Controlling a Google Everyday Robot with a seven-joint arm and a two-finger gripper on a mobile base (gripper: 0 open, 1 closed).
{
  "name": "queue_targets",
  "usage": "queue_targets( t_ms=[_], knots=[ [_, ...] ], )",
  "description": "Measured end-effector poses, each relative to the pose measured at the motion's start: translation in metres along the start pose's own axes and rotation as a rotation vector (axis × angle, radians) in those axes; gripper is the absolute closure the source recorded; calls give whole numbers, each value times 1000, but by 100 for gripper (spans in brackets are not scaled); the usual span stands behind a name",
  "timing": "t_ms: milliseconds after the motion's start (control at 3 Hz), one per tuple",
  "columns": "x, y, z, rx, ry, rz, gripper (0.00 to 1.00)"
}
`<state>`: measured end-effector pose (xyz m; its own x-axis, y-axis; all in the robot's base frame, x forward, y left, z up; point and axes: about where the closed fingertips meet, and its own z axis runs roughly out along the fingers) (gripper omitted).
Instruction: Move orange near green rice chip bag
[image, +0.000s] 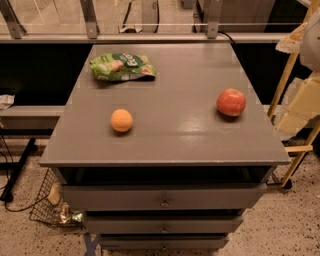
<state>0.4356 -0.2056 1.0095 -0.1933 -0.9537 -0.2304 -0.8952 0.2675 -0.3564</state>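
The orange is small, round and pale orange. It sits on the grey cabinet top, left of centre and towards the front. The green rice chip bag lies flat at the back left, well behind the orange. My gripper hangs at the right edge of the camera view, on the pale arm, beside and off the cabinet's right side. It is far from the orange and holds nothing that I can see.
A glossier red-orange apple sits on the right of the top. The cabinet has drawers below its front edge. A wooden frame stands to the right. A wire basket lies on the floor at the lower left.
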Motion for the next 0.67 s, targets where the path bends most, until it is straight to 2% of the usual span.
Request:
queue_targets(
  t_ms=[667],
  knots=[
    [-5, -1, 2, 0, -19, -5, 0]
  ],
)
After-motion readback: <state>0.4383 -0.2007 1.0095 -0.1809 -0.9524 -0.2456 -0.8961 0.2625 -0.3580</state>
